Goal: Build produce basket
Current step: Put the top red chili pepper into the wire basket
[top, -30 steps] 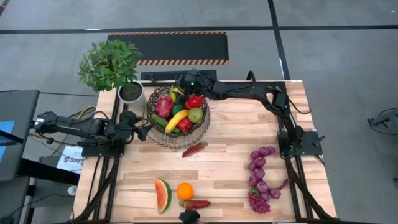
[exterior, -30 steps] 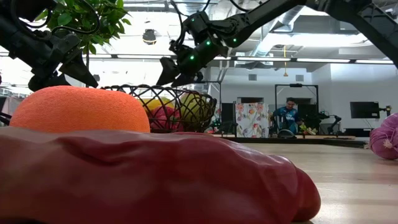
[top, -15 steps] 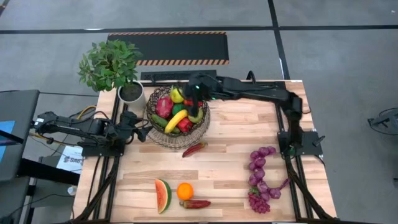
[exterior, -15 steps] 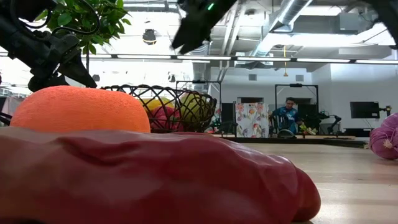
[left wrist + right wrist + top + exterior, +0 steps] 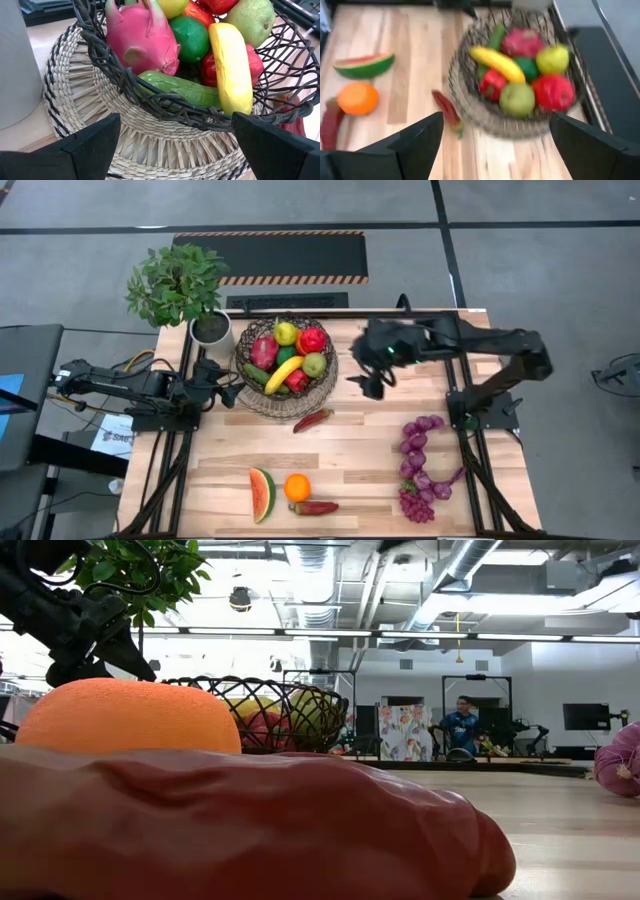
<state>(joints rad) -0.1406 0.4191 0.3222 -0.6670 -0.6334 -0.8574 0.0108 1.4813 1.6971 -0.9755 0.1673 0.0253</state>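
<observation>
Basket (image 5: 286, 370) sits on a pale woven mat (image 5: 262, 404) at the bench's (image 5: 350, 450) far left, holding dragon fruit (image 5: 263, 351), banana (image 5: 283, 373), pear (image 5: 314, 364), red apple (image 5: 313, 340) and cucumber (image 5: 254, 375). Right tool (image 5: 372, 376) hangs above the bench beside the basket, fingers apart, empty. Left tool (image 5: 226, 392) rests at the mat's edge, fingers apart. Watermelon slice (image 5: 261, 494), orange (image 5: 297, 487), two red peppers (image 5: 313, 419) and grapes (image 5: 418, 468) lie outside.

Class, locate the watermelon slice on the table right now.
In the high view, the watermelon slice lies on the table's near left part, just left of the orange, well apart from the basket farther back.
</observation>
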